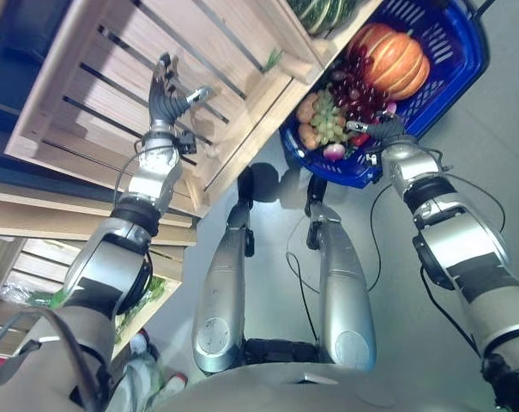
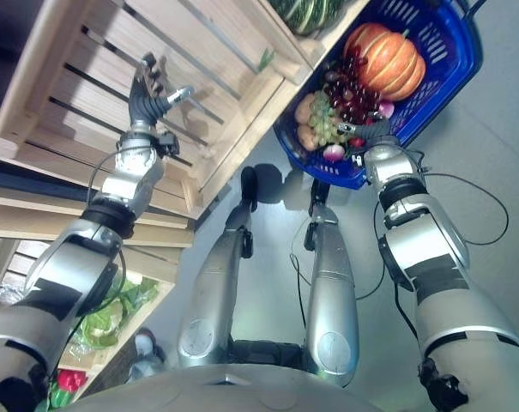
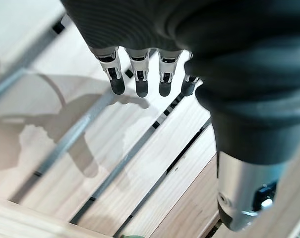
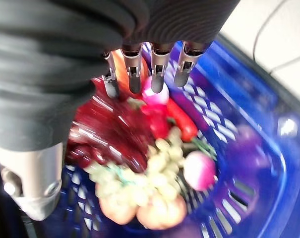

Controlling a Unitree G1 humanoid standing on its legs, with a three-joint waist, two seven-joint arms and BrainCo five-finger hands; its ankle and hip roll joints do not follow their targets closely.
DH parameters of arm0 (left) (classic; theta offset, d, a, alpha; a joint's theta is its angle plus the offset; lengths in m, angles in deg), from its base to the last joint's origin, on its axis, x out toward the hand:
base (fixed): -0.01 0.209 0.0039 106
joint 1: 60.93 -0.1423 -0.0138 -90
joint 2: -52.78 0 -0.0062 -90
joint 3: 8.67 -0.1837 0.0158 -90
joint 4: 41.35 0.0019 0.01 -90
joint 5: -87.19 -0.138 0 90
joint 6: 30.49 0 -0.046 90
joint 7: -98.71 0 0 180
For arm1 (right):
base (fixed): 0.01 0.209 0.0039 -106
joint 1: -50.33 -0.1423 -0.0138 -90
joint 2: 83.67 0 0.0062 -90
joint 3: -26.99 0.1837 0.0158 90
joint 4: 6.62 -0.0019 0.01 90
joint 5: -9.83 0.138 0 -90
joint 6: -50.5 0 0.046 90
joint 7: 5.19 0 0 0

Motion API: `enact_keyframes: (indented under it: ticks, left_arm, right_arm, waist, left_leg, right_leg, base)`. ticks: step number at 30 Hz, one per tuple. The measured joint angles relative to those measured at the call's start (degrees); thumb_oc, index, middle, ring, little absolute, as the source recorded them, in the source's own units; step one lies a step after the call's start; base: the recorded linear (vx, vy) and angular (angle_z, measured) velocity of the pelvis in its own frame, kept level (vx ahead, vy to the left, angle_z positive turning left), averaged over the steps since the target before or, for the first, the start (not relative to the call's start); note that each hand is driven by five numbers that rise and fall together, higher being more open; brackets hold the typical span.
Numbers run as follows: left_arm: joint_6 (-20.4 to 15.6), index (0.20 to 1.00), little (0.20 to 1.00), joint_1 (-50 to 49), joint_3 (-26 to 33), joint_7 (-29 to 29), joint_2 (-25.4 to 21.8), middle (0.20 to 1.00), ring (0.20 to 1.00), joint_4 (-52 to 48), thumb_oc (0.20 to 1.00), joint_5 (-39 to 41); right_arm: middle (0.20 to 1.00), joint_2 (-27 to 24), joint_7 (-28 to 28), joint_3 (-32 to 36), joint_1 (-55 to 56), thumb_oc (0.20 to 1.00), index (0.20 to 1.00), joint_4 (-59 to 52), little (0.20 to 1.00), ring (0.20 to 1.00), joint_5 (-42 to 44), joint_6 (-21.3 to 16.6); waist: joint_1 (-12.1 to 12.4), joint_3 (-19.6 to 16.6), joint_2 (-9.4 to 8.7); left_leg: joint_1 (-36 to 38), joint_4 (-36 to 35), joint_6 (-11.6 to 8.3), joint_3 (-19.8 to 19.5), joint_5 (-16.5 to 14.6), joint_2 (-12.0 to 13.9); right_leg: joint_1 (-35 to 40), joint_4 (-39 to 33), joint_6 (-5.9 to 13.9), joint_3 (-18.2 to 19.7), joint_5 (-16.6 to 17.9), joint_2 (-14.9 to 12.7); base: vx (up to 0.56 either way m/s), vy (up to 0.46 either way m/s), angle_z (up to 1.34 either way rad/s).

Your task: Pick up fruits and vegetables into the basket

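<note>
Wooden crate (image 1: pixel 87 86) at the left, slats bare beneath the left robot hand (image 1: pixel 165 99). Fingers (image 3: pixel 140 82) straight and loose above the boards, thumb apart, nothing held.

Lower down on that side, leafy greens (image 2: pixel 113 309) on a lower shelf, well apart from either hand.

Further right, past the crate's wall, a striped green gourd (image 1: pixel 321 12) in the neighbouring crate, lying between the left robot hand and the blue basket (image 1: pixel 452 64). Probably the next thing to fetch. Up and to the right of the left robot hand, across one plank wall. Just beside the basket's rim and about as near to the right hand, though that one looks busy at the basket. Mostly cut off by the view's edge, so long axis and pointing not to be told.

Rightmost, the basket already well filled:
- orange pumpkin (image 1: pixel 396 58) on its side at the far end
- red grapes (image 1: pixel 358 90) in the middle
- green grapes (image 1: pixel 328 120) toward the near rim
- a pink radish (image 1: pixel 334 152) at the near wall

Right robot hand (image 1: pixel 381 129) over the near rim, fingers (image 4: pixel 157 69) extended above the produce and closed on nothing.
</note>
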Motion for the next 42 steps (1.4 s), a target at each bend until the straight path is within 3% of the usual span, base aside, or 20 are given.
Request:
enact_keyframes:
  ticks: [5,9,12,14,18,19,20,21,28,42]
  left_arm:
    - [0.74,1.0,1.0,-9.74,1.16,3.39,-0.02,1.0,1.0,0.08,1.0,-1.22]
    - [0.81,1.0,1.0,-15.78,2.76,5.46,0.27,1.0,1.0,0.0,1.0,-3.23]
    - [1.5,1.0,1.0,-23.74,3.83,6.86,1.26,1.0,1.0,-0.15,1.0,-6.13]
    - [2.36,1.0,1.0,-30.18,4.37,8.27,2.0,1.0,1.0,0.33,1.0,-8.54]
    - [3.99,1.0,1.0,-34.18,5.23,11.93,4.06,1.0,1.0,4.86,1.0,-14.08]
    - [4.7,1.0,1.0,-35.68,5.4,13.68,4.29,1.0,1.0,6.44,1.0,-16.06]
    - [5.56,1.0,1.0,-37.63,5.51,15.5,4.27,1.0,1.0,8.2,1.0,-17.91]
    - [6.11,1.0,1.0,-38.49,5.48,16.29,4.3,1.0,1.0,9.4,1.0,-18.55]
    - [13.45,1.0,1.0,-44.35,6.18,23.2,6.69,1.0,1.0,20.2,1.0,-22.67]
    - [14.76,1.0,1.0,-46.82,7.23,27.42,7.45,1.0,1.0,22.16,1.0,-21.9]
  right_arm:
    - [1.0,-0.62,-0.92,3.15,8.98,1.0,1.0,-1.81,1.0,1.0,-1.73,-2.26]
    - [1.0,-0.81,-1.11,6.7,15.51,1.0,1.0,-4.01,1.0,1.0,-2.18,-3.36]
    - [1.0,0.11,-1.65,9.12,25.6,1.0,1.0,-6.41,1.0,1.0,-4.0,-4.82]
    - [1.0,0.38,-1.65,10.21,33.29,1.0,1.0,-5.88,1.0,1.0,-5.06,-6.02]
    - [1.0,1.35,-1.52,12.43,39.91,1.0,1.0,-5.19,1.0,1.0,-6.7,-8.0]
    - [1.0,2.51,-1.42,12.75,42.22,1.0,1.0,-4.65,1.0,1.0,-7.39,-8.4]
    - [1.0,4.25,-1.27,12.8,44.39,1.0,1.0,-3.51,1.0,1.0,-8.53,-8.8]
    - [1.0,5.08,-1.02,12.82,45.1,1.0,1.0,-3.01,1.0,1.0,-8.75,-8.85]
    - [1.0,7.59,2.08,13.57,51.8,1.0,1.0,1.75,1.0,1.0,-11.86,-8.04]
    - [1.0,8.53,7.05,15.68,59.69,1.0,1.0,7.99,1.0,1.0,-15.69,-5.22]
  waist:
    - [-0.13,-0.15,0.0]
    - [0.19,-0.48,-0.02]
    - [0.84,-2.14,-0.04]
    - [1.26,-11.89,-0.38]
    - [1.1,-16.14,-0.64]
    - [1.06,-18.62,-1.23]
    - [1.05,-22.19,-2.04]
    - [1.0,-23.22,-2.42]
    - [-0.2,-26.8,-2.88]
    - [-2.25,-29.3,-1.28]
  left_leg:
    - [11.45,-4.4,-0.26,0.19,-0.53,0.77]
    - [16.06,-6.58,-0.08,0.18,-0.65,1.05]
    - [24.33,-9.1,0.43,0.02,-1.37,1.69]
    - [22.85,-11.16,0.13,-0.17,-1.84,1.85]
    - [28.37,-11.56,0.37,-0.33,-2.62,1.25]
    - [29.41,-11.57,0.3,-0.31,-3.23,1.19]
    - [29.68,-11.57,0.02,-0.17,-3.81,1.31]
    - [30.16,-11.58,-0.02,-0.15,-4.07,1.44]
    - [32.7,-11.85,-0.18,1.08,-5.38,1.82]
    - [34.01,-11.89,0.55,2.58,-5.61,1.91]
  right_leg:
    - [11.66,-5.58,0.95,-0.1,0.56,0.49]
    - [16.78,-8.46,1.31,-0.19,1.04,0.93]
    - [26.74,-13.98,1.47,-0.93,1.29,1.74]
    - [25.99,-16.6,1.55,-2.04,1.24,1.96]
    - [34.85,-22.69,2.08,-2.84,2.27,1.95]
    - [36.73,-24.24,2.09,-3.12,2.27,2.05]
    - [37.5,-25.44,2.1,-3.12,2.27,2.3]
    - [38.23,-25.96,2.09,-3.12,2.28,2.5]
    - [40.43,-26.24,2.28,-1.71,2.06,2.92]
    - [40.21,-25.12,2.23,0.26,2.08,2.73]
  base:
    - [0.08,-0.028,-0.04]
    - [0.15,-0.048,0.0]
    - [0.23,-0.088,0.07]
    - [0.17,-0.053,0.21]
    - [0.22,-0.047,0.17]
    - [0.16,-0.016,0.16]
    - [0.11,-0.007,0.06]
    - [0.12,-0.001,-0.02]
    - [0.07,0.011,-0.08]
    - [0.01,0.018,-0.07]
